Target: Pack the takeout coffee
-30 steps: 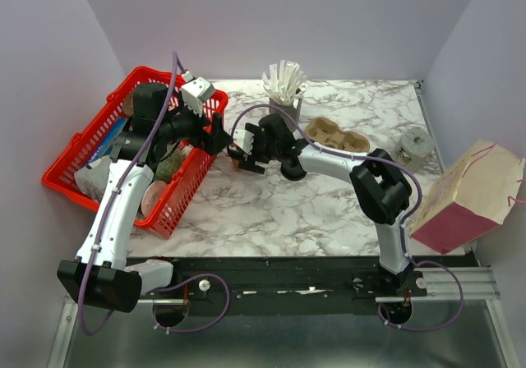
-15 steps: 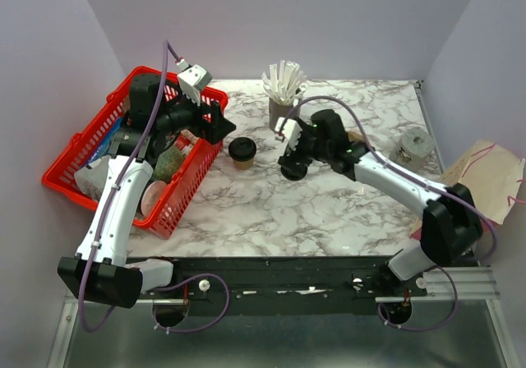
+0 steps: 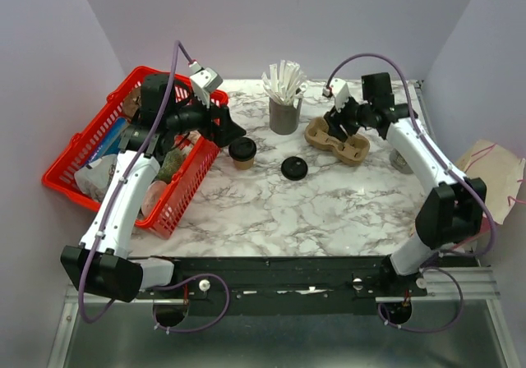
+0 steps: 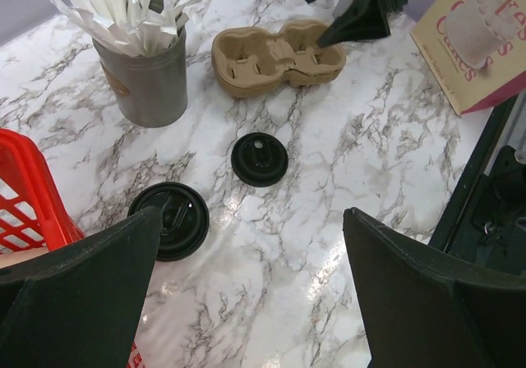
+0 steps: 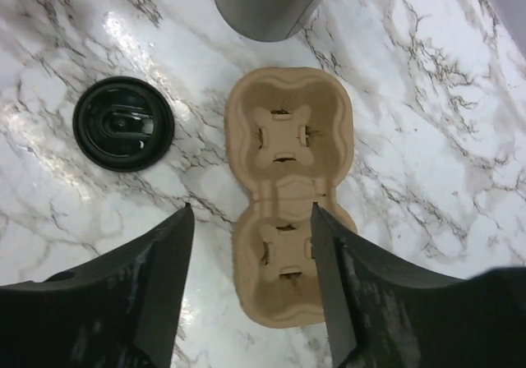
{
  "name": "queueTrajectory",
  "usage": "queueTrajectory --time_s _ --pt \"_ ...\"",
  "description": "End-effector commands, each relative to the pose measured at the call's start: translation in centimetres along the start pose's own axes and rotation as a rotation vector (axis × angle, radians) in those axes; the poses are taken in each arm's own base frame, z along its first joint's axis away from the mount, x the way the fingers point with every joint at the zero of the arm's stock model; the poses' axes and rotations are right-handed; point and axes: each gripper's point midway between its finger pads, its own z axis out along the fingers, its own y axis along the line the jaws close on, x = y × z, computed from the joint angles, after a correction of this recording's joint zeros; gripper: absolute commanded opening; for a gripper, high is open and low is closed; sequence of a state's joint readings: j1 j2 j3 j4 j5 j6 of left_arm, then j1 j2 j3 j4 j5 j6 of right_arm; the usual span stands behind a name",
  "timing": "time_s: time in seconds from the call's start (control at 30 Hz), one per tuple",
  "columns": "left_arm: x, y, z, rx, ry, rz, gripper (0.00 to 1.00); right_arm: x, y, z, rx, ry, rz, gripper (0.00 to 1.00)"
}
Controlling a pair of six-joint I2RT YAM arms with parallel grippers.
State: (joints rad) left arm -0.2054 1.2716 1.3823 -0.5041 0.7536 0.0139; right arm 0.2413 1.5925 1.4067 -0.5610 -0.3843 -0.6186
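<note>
A small tan paper cup [image 3: 242, 154] stands on the marble table with a black lid on it [image 4: 170, 220], just right of the red basket. A second black lid [image 3: 293, 168] [image 4: 259, 159] [image 5: 123, 123] lies loose on the table beside it. My left gripper [image 3: 229, 128] [image 4: 253, 213] hovers open and empty above the table next to the cup. My right gripper [image 3: 339, 123] [image 5: 251, 212] hangs open over the brown pulp carrier [image 3: 337, 139] [image 5: 289, 195], its jaws on either side of the carrier's near pocket.
A red basket [image 3: 76, 150] of goods sits at the left. A grey cup of white sticks [image 3: 284, 112] [image 4: 149, 85] stands at the back, left of the carrier. A tan and pink box [image 3: 496, 167] [image 4: 481, 43] leans at the right edge.
My right arm left the cup, passed over a black lid on the table, and swung back right over the carrier, its jaws narrowing. The left gripper shifted slightly and stayed open.
</note>
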Motion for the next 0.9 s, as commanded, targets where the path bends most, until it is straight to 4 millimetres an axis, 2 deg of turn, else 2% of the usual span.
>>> queueTrajectory --time_s 0.0,0.03,0.07,0.1,0.13,0.3,0.33,0.57,0.7,0.87 --pt "1.0 -1.3 -0.3 0.050 0.028 0.022 0.99 2.0 -1.3 1.7 -0.178 0.085 -0.018 0.64" --pt "1.4 -1.3 -0.4 0.048 0.037 0.024 0.99 2.6 -1.0 1.7 -0.222 0.111 0.003 0.64" --pt "1.6 -1.4 -0.6 0.048 0.047 0.038 0.99 2.6 -1.5 2.1 -0.242 0.116 -0.014 0.63" --pt "1.8 -1.4 -0.7 0.044 0.052 0.042 0.99 1.6 -2.8 2.0 -0.230 0.101 -0.030 0.63" --pt "2.0 -1.3 -0.7 0.037 0.058 0.043 0.98 2.8 -2.6 3.1 -0.275 0.137 -0.006 0.62" --pt "2.6 -1.1 -1.2 0.009 0.076 0.059 0.98 2.8 -4.1 4.8 -0.291 0.149 -0.043 0.62" --pt "2.8 -1.0 -1.2 0.007 0.080 0.059 0.99 2.6 -4.4 4.7 -0.290 0.149 -0.053 0.61" --pt "3.5 -0.8 -1.2 -0.003 0.097 0.052 0.99 5.7 -4.6 6.1 -0.316 0.239 -0.130 0.61" --pt "3.7 -0.4 -0.9 -0.009 0.100 0.046 0.99 7.4 -4.0 6.2 -0.329 0.281 -0.137 0.62" --pt "3.7 -0.2 -0.7 -0.009 0.101 0.037 0.98 8.3 -4.1 6.6 -0.313 0.300 -0.130 0.63"
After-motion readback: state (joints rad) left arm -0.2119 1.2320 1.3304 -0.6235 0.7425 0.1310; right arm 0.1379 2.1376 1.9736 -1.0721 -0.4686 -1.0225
